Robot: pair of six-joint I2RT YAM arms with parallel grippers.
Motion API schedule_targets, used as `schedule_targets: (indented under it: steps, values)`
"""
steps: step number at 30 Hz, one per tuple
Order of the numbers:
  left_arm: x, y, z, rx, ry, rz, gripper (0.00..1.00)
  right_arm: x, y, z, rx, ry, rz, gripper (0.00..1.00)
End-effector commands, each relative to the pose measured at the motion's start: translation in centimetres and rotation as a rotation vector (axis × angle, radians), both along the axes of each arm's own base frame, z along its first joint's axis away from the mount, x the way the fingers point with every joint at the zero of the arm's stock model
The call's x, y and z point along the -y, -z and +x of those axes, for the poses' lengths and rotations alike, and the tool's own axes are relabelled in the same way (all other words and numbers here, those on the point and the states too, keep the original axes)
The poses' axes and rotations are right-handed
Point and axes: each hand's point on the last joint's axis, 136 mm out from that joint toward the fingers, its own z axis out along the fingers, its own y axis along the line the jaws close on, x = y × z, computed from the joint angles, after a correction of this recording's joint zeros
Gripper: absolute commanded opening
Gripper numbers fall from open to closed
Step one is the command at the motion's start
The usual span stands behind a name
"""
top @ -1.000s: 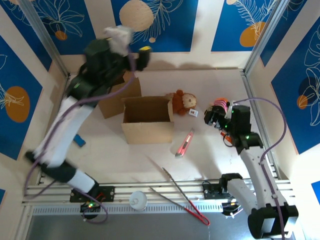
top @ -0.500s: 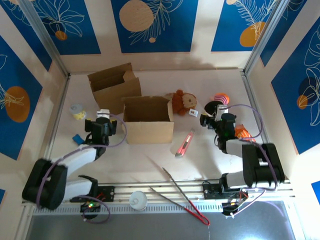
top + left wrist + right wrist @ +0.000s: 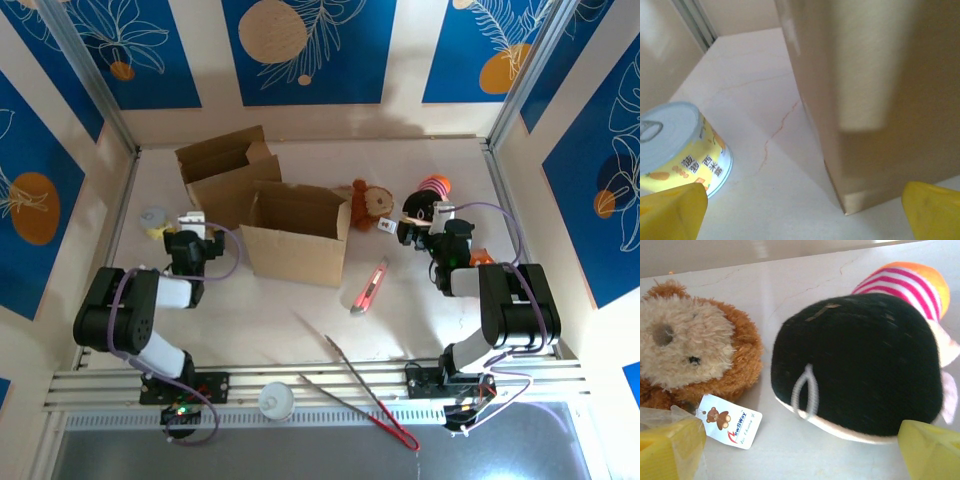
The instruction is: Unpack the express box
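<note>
The express box [image 3: 295,232], an open-topped brown carton, stands mid-table with a second carton [image 3: 228,175] behind it to the left. My left gripper [image 3: 190,225] lies low on the table left of the cartons. In its wrist view its yellow fingertips [image 3: 672,212] stand wide apart around bare table, with a carton wall [image 3: 880,100] ahead right and a can [image 3: 680,145] ahead left. My right gripper [image 3: 420,222] is open just short of a black plush toy [image 3: 860,375] with pink stripes. A brown teddy [image 3: 690,360] with a paper tag [image 3: 730,427] lies to the left.
A red utility knife [image 3: 370,285] lies right of the express box. Long tongs [image 3: 365,390] and a white lid [image 3: 277,400] rest by the near rail. The can [image 3: 155,220] sits near the left wall. Walls close off the table's left, back and right.
Both arms have come down from raised poses to lie low on the table. The express box has turned and shifted slightly. The black plush now sits a little farther back.
</note>
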Motion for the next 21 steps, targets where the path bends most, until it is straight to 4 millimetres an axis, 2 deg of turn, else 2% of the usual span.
schedule_targets:
  steps: [1,6,11,21]
  values:
    - [1.7,-1.0,0.3,0.066,0.100,-0.085,1.00,-0.4,-0.6,0.2,0.023,-0.020,-0.020,0.99]
    - [1.9,-0.9,0.4,0.059,0.111,-0.083,1.00,-0.4,-0.5,0.1,0.020,-0.022,-0.018,0.99]
    - [3.7,-0.5,1.0,0.014,0.216,-0.081,1.00,-0.4,-0.6,0.2,0.022,-0.021,-0.019,0.99]
    - [3.8,-0.6,0.8,0.023,0.224,-0.084,1.00,-0.4,-0.8,0.1,0.031,-0.022,-0.021,0.99]
